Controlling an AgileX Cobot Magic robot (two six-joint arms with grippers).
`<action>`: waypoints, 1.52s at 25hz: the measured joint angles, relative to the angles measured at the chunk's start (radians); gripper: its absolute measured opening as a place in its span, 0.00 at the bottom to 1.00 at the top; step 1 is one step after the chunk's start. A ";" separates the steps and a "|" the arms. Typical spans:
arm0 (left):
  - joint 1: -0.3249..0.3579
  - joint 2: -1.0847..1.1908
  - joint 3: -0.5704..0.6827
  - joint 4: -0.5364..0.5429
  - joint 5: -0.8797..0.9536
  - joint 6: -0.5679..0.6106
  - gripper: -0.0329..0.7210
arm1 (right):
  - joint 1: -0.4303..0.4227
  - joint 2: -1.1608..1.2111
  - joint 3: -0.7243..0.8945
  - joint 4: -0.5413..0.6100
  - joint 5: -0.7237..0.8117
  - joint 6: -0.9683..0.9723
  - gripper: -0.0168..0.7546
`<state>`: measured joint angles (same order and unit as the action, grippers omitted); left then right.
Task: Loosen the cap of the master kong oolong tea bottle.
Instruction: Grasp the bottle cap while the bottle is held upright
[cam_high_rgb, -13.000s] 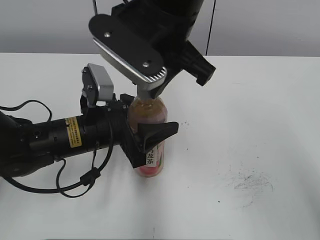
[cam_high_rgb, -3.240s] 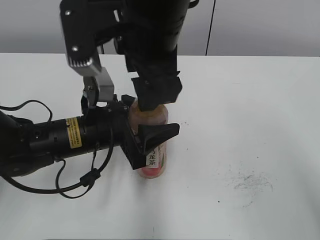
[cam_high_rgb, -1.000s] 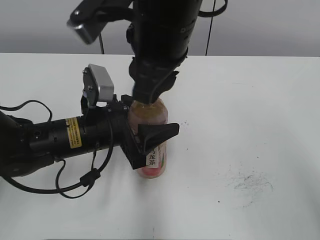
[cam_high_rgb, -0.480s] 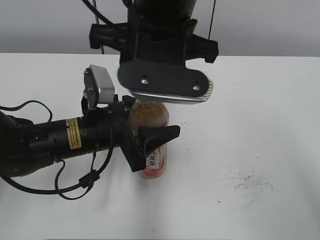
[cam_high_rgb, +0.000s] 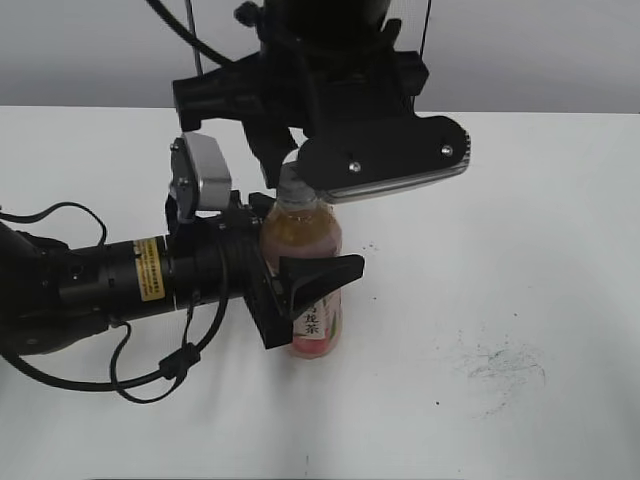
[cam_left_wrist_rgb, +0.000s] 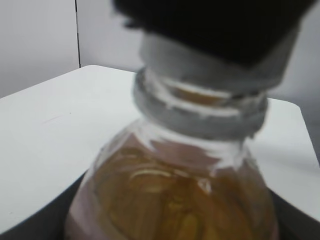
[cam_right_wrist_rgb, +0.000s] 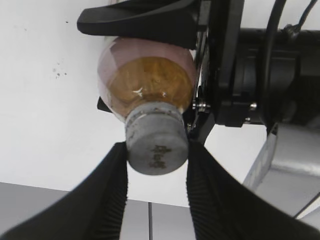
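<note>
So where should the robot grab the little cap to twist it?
Around its ribbed side wall, coming from straight above. The cap is round and sits atop the upright bottle, so two fingers squeezing opposite sides fit best. The right hand does that, while the left hand grips the bottle's body.

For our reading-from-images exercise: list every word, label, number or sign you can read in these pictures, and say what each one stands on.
Bottle label strip: black Chinese characters, ending "茶"; the rest too small to read.
Cap top: small dark logo, blurred, unreadable.
Yellow sticker on the left arm: print too small to read.
No numbers can be read.
</note>
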<state>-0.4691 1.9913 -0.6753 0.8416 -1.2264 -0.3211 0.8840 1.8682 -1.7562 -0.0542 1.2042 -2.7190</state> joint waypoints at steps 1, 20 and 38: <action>-0.001 0.000 0.000 0.000 -0.002 0.000 0.64 | 0.000 -0.001 0.000 0.001 0.002 -0.005 0.37; -0.002 0.000 0.000 0.002 -0.015 -0.003 0.64 | 0.003 -0.015 0.005 -0.022 0.004 -0.057 0.37; -0.002 0.000 -0.004 -0.018 0.024 -0.022 0.64 | -0.089 -0.042 -0.001 -0.158 0.005 0.629 0.37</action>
<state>-0.4708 1.9913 -0.6795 0.8238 -1.2025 -0.3432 0.7952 1.8262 -1.7574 -0.2124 1.2092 -2.0904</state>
